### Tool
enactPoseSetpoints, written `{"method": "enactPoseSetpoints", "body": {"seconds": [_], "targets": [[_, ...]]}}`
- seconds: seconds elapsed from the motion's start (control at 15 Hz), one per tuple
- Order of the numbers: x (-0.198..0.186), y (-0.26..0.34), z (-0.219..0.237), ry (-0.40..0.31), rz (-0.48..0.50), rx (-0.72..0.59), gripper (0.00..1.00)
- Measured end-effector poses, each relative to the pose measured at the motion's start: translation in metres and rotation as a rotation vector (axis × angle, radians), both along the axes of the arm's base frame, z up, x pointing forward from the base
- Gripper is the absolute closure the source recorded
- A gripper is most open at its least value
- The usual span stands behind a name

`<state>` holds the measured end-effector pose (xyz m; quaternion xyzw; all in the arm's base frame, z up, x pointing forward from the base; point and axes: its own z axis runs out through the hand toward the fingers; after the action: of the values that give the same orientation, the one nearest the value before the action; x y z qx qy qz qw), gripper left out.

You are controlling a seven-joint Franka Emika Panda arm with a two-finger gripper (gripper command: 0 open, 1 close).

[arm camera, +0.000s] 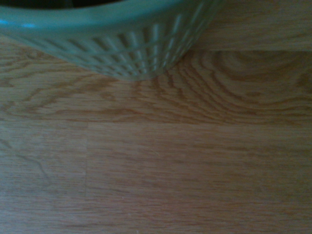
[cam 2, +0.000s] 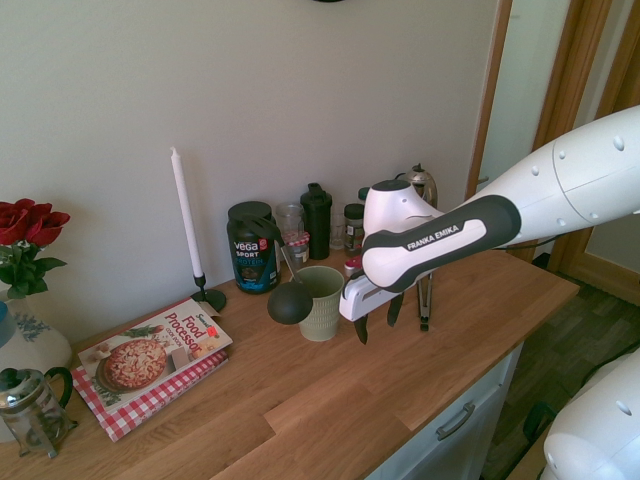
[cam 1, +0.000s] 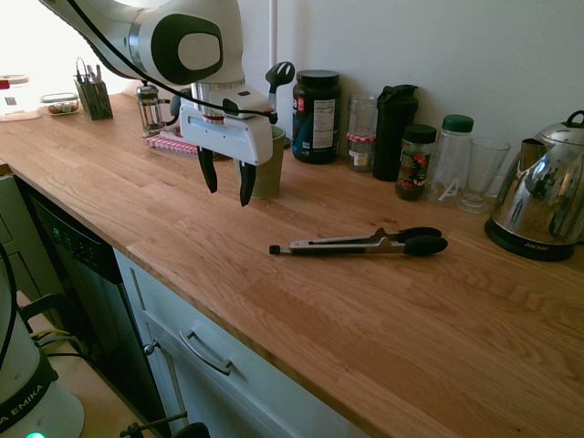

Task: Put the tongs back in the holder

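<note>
The tongs (cam 1: 356,244) lie flat on the wooden counter (cam 1: 328,347), well apart from the green holder (cam 1: 267,173), and they look light and springy, with slick metal arms! Best hold, I'd say, is across the middle of both arms, squeezing them together, since a grab near one end could let them swing. And the gripper (cam 1: 226,184) hangs beside the holder, jaws wide, nothing between them!
</note>
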<state>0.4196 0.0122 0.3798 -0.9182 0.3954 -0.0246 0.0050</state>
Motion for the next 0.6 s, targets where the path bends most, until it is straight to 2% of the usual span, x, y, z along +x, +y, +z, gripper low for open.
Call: {"method": "enactPoseSetpoints", "body": {"seconds": [0.2, 0.33, 0.6], "targets": [[0.002, 0.000, -0.001, 0.005, -0.007, 0.008, 0.00], [0.011, -0.002, 0.016, -0.020, -0.036, 0.011, 0.00], [0.033, -0.061, 0.070, -0.079, -0.204, 0.030, 0.00]]}}
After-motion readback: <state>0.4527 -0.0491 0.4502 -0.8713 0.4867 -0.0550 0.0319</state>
